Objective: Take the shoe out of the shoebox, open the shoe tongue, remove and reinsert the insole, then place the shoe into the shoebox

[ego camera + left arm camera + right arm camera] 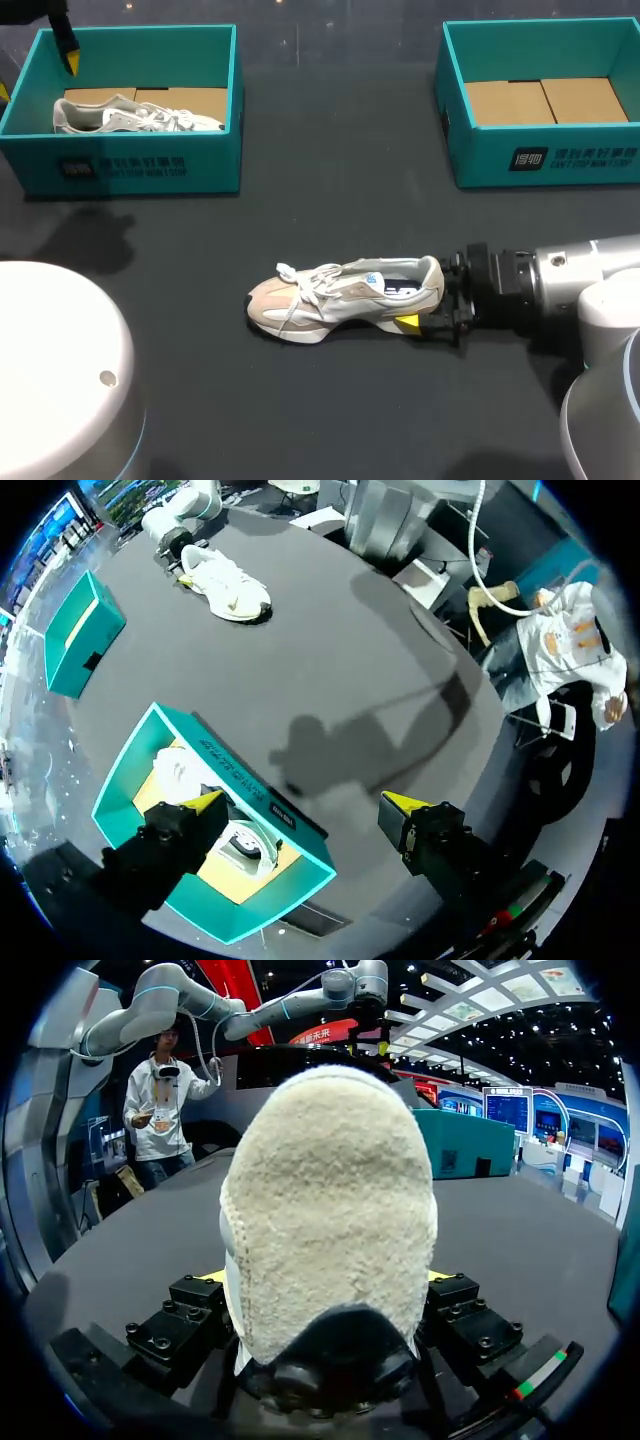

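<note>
Left gripper (300, 802), fingers spread wide, held above near shoebox (245, 778), teal; white shoe (180, 772) laid inside. Second shoe (228, 585) set on dark table (380, 680), right gripper (178, 560) at its heel. Far shoebox (80, 635) placed nearby.

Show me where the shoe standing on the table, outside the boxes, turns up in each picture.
Head view: the shoe stands in the middle of the table, heel in the right gripper.
Left wrist view: far off across the table, by that gripper.
Right wrist view: its fleecy heel fills the middle, between the fingers.
Shared landmark: the teal shoebox at the robot's left.
</note>
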Available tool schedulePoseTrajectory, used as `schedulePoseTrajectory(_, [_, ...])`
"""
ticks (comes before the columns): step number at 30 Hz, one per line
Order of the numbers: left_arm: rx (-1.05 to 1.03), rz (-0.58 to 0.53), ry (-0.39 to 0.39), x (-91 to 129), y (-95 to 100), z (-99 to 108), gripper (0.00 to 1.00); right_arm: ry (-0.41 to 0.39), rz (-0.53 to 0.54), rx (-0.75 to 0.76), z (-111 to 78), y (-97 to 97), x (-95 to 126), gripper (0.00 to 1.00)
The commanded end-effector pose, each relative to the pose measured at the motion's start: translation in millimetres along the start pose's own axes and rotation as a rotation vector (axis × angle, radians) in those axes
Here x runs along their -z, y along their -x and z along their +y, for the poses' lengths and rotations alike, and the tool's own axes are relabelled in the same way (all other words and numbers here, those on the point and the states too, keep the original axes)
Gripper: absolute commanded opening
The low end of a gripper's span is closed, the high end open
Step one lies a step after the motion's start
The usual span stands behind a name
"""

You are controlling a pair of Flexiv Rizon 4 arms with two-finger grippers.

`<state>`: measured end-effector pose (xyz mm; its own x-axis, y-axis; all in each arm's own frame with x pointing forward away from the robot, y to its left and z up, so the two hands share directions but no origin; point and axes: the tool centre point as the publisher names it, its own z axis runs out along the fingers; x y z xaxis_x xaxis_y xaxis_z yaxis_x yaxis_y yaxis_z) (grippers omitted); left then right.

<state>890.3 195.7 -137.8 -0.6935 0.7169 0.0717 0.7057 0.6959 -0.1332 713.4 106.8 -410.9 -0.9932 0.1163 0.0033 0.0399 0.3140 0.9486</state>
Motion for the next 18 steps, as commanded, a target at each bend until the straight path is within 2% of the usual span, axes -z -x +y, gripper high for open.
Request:
schedulePoseTrajectory(1, [0.315,0.014,0.040,-10,10.5,-29,1.00,-0.004,-0.002,0.001,1.1,-1.5,0,0.00])
schedulePoseTrajectory(6, [0.628,0.019,0.111,-20,21.0,-78,1.00,-0.004,-0.002,0.001,1.1,-1.5,0,0.00])
schedulePoseTrajectory(8, [0.744,0.008,0.170,-24,24.2,-95,1.00,-0.004,-0.002,0.001,1.1,-1.5,0,0.00])
schedulePoseTrajectory(13, [1.023,0.000,0.133,-29,27.2,-134,1.00,-0.004,-0.002,0.001,1.1,-1.5,0,0.00])
schedulePoseTrajectory(15, [1.119,-0.019,0.144,-30,28.6,-148,1.00,-0.004,-0.002,0.001,1.1,-1.5,0,0.00])
schedulePoseTrajectory(18, [1.119,-0.019,0.144,-30,28.6,-148,1.00,-0.004,-0.002,0.001,1.1,-1.5,0,0.00])
